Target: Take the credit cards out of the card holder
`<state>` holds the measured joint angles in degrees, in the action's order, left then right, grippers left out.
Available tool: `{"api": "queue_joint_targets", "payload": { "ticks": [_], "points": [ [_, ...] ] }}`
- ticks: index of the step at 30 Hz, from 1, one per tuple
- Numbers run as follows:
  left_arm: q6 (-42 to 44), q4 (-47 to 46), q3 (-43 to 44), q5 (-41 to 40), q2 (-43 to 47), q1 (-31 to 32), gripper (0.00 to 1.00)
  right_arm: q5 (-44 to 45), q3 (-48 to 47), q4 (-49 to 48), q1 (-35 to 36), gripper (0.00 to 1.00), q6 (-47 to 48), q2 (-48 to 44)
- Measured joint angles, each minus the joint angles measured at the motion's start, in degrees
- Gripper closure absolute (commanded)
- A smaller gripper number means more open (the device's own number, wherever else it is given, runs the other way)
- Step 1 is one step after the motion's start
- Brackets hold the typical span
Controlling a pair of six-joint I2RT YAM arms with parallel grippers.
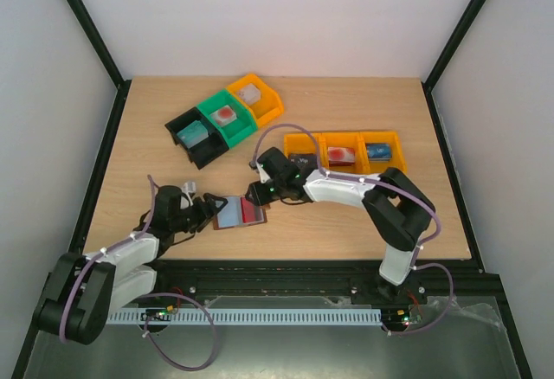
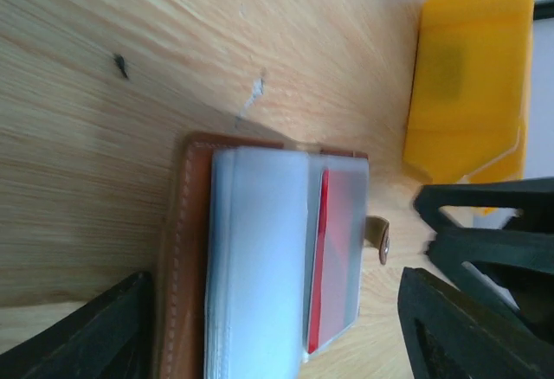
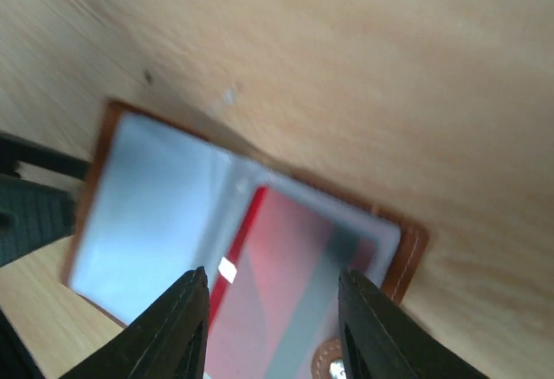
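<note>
The card holder (image 1: 230,214) lies open on the table near the front, a brown leather wallet (image 2: 177,258) with pale blue-grey sleeves (image 3: 156,197). A red credit card (image 1: 251,212) sits in a clear sleeve on its right half (image 2: 336,249) (image 3: 286,266). The snap tab (image 2: 378,239) sticks out past that half. My left gripper (image 1: 206,210) (image 2: 277,279) is open at the holder's left end, one finger on either side of it, with a small gap at each. My right gripper (image 1: 253,195) (image 3: 273,277) hangs open just above the red card, holding nothing.
At the back left stand a black bin (image 1: 190,134), a green bin (image 1: 225,118) and an orange bin (image 1: 254,95), each with small items. A row of orange bins (image 1: 346,150) sits right of centre, close behind the right arm (image 1: 346,190). An orange bin (image 2: 467,85) shows beyond the holder.
</note>
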<state>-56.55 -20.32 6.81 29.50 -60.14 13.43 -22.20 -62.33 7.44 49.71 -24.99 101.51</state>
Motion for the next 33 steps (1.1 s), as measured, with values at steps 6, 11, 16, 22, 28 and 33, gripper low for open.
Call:
{"api": "queue_joint_targets", "payload": {
  "ticks": [6,11,16,22,28,33],
  "points": [
    [1.09,-2.89,-0.55,-0.17,-1.86,5.01,0.41,-1.33,2.47,1.36,0.90,0.61,-1.33,3.50],
    [2.16,-6.25,-1.16,-0.09,-1.88,6.36,0.74,-3.17,2.40,-0.68,0.76,0.60,-1.88,4.90],
    [3.78,-8.55,-1.29,-0.68,-1.77,6.67,0.98,-4.20,2.40,-1.70,0.79,0.56,-1.79,5.09],
    [8.35,-7.78,-1.01,0.02,3.50,5.05,0.98,-2.60,1.99,0.76,0.85,0.48,3.91,1.68],
    [22.08,-2.45,6.01,5.27,14.08,2.34,0.98,-3.50,0.96,0.17,-0.66,0.37,13.46,-12.76],
    [29.07,-0.33,11.85,12.81,19.52,1.20,0.98,-9.99,6.80,-9.94,-9.81,0.10,14.97,-26.75]
  ]
}}
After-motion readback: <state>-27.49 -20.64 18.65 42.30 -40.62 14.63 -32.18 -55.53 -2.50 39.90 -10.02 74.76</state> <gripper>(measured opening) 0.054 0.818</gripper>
